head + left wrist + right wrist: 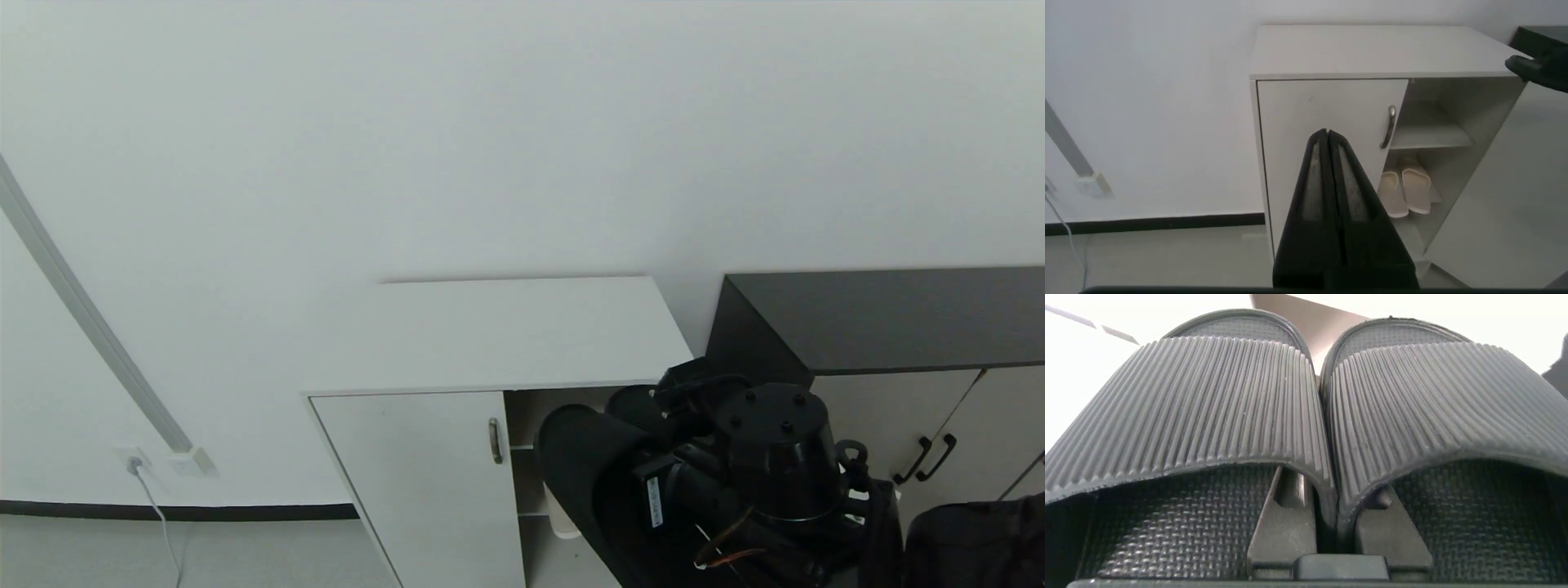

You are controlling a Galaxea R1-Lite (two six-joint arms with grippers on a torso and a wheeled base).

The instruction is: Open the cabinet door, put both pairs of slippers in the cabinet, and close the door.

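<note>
Right hand (1335,527) grips the black slippers (1233,408) just before the cabinet (490,331)'s open right half, slippers pointing lengthwise inward; left hand (1328,180), closed and empty, is farther back.

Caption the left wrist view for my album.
Shut left gripper before an open white cabinet, pale beige slippers on a shelf inside.

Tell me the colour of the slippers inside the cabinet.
Cream slippers, best in left wrist view.
</note>
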